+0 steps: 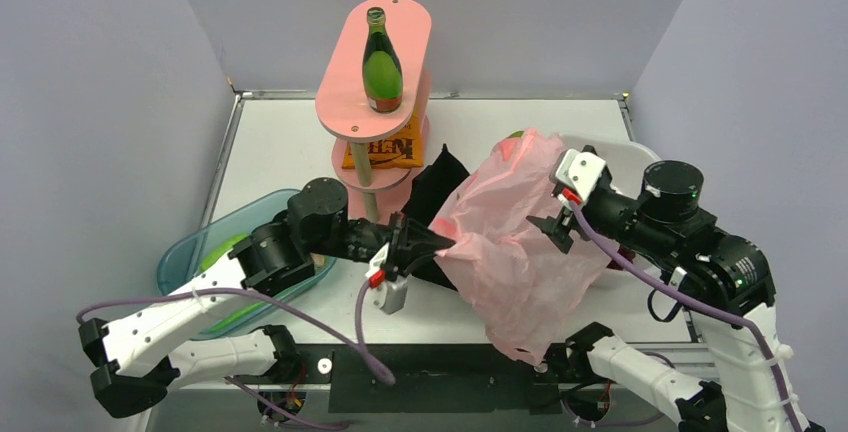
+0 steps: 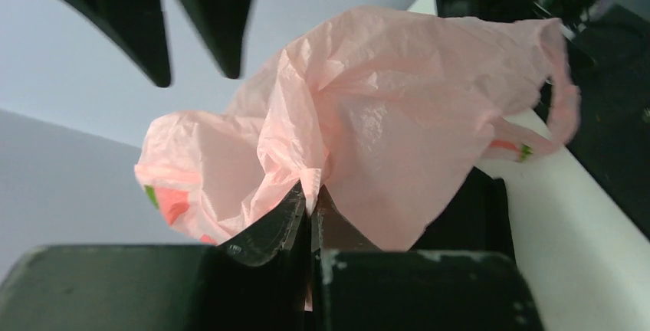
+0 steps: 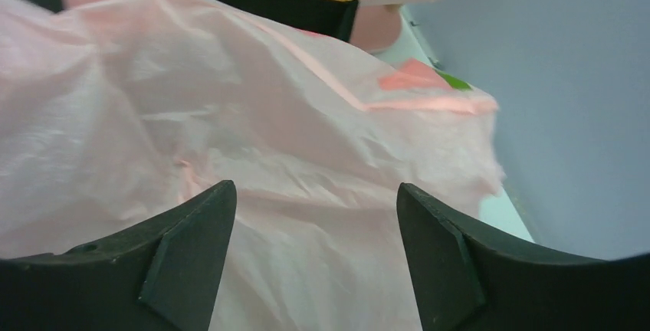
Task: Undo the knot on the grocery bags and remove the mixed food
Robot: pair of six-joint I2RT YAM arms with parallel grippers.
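Note:
The thin pink plastic bag hangs lifted above the table's front middle, crumpled, with red and green print. My left gripper is shut on a gathered fold at the bag's left side. My right gripper is at the bag's right side, open, with the pink film lying across the gap between its fingers. The black fabric tote stands just behind the pink bag. A green glass bottle stands on the pink stand's top tier. An orange snack packet lies on the middle tier.
The pink three-tier stand is at the back middle. A translucent blue tub with green items sits at the left, under my left arm. A white bowl sits at the right behind the right gripper. Walls close in on both sides.

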